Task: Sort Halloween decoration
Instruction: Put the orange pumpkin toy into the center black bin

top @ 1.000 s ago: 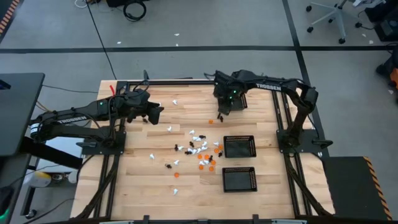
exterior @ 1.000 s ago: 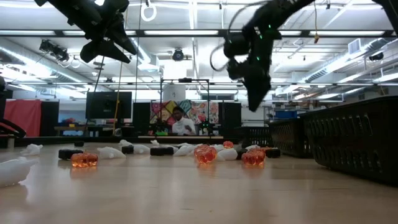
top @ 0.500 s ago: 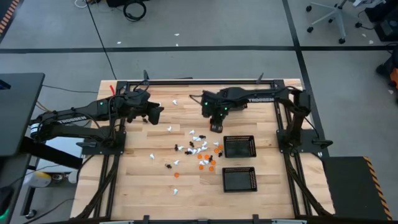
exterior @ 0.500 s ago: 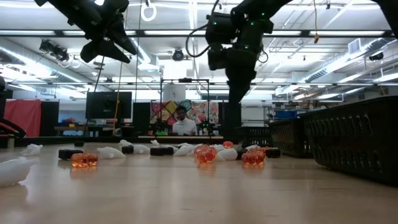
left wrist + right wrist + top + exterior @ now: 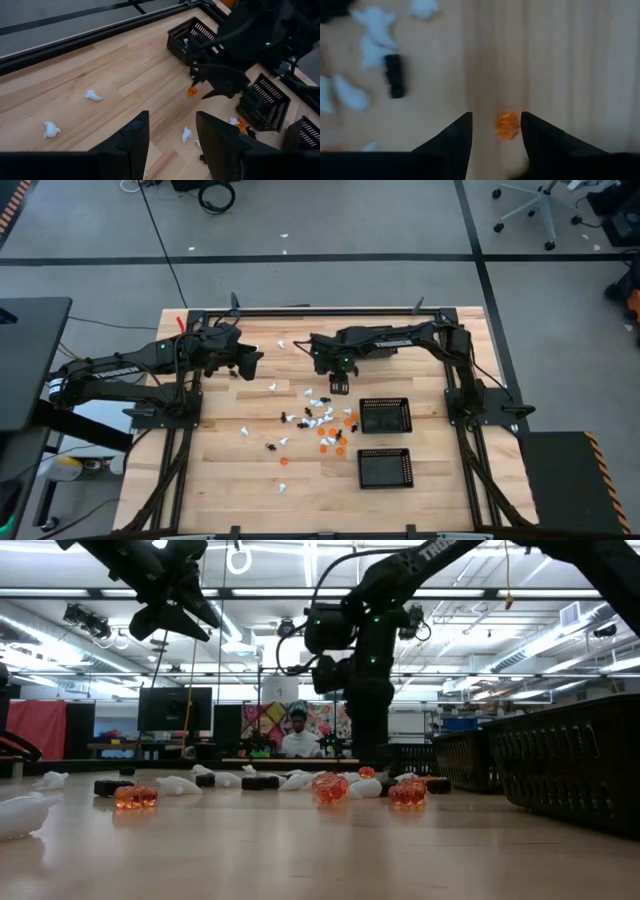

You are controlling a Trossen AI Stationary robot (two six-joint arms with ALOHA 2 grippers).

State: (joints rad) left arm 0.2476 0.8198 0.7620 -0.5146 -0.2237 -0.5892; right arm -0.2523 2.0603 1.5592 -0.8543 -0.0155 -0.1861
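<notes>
The Halloween decoration is a scatter of tiny white, orange and black figures (image 5: 320,420) lying on the wooden table's middle. One orange figure (image 5: 507,125) lies alone on the far side of the scatter. My right gripper (image 5: 340,385) points down over it, open, with one finger on either side of it and a gap to each. In the low view this gripper (image 5: 368,755) hangs low behind the pile. My left gripper (image 5: 255,360) waits open, high over the table's left part, with nothing between its fingers (image 5: 172,135).
Two black mesh trays (image 5: 385,416) (image 5: 386,468) stand right of the scatter, and the left wrist view shows another tray (image 5: 195,37) farther back. Single white figures (image 5: 283,343) (image 5: 244,431) lie apart. A person sits in the room beyond the table (image 5: 297,735).
My right gripper has swung from the far side of the table toward its left and near edges and has come down over the lone orange figure, rolling a little about its own axis. The figures have stayed where they were.
</notes>
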